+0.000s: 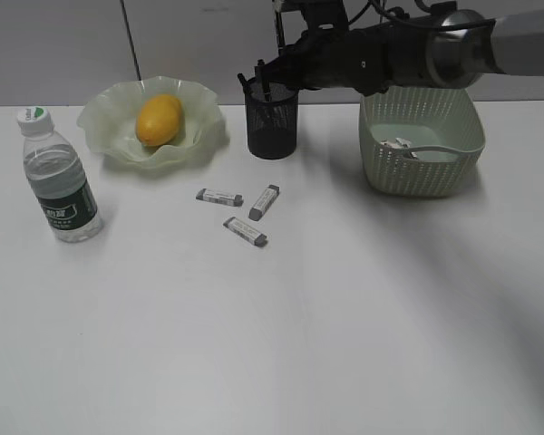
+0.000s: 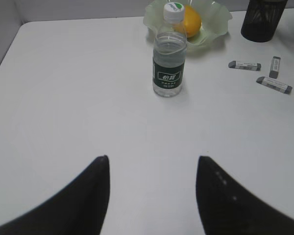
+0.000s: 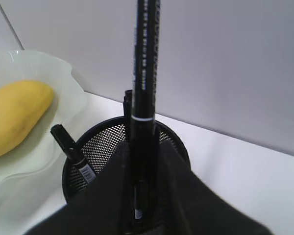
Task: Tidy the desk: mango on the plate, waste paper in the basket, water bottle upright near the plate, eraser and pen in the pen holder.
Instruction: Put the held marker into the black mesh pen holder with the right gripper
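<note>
- Right gripper (image 3: 142, 196) is clamped on a black pen (image 3: 144, 73), held upright, long axis near vertical, over the mouth of the pen holder (image 3: 95, 147).
- In the right wrist view the pen's lower end sits between the fingers, in line with the holder's opening; other pens (image 3: 71, 149) already lean inside the mesh cup.
- Exterior view: right arm reaches across to the pen holder (image 1: 272, 122), which stands between the plate (image 1: 104, 127) and the basket (image 1: 422, 172). Judgement: the pen needs only a straight drop or a short lowering; the target lies directly below the gripper.
- Left gripper (image 2: 152, 196) hangs spread wide and empty over bare desk (image 2: 78, 98), well back from the objects.
- Mango (image 1: 159, 120) lies on the plate. Water bottle (image 1: 59, 177) stands upright near the plate, to its left.
- Waste paper (image 1: 403, 147) appears to lie in the basket; detail too small to confirm.
- Three erasers (image 1: 245, 231) lie loose on the desk in front of the holder, not yet collected.
- Judgement: the erasers lie close to the pen holder; the right gripper is nearer now.
</note>
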{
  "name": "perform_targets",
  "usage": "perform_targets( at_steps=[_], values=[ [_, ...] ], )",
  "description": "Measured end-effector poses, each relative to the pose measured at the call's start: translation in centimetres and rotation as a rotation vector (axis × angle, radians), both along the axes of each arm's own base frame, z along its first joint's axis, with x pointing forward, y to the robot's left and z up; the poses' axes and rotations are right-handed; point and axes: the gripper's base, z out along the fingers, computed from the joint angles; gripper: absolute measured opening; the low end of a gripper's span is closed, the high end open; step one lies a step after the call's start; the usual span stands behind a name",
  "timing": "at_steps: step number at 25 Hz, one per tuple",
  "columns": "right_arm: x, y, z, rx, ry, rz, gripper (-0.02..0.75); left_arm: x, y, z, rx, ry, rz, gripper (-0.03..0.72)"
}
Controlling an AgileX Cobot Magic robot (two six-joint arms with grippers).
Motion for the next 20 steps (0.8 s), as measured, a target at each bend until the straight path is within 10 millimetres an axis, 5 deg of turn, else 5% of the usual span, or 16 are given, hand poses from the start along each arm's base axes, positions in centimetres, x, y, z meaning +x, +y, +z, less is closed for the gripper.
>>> perform_targets(
  at_steps=[20],
  values=[
    [-0.4, 1.2, -2.6, -0.031, 0.024, 0.034, 0.15, 0.0, 0.0, 0.0, 0.0, 0.0, 0.0, 0.428]
  ],
)
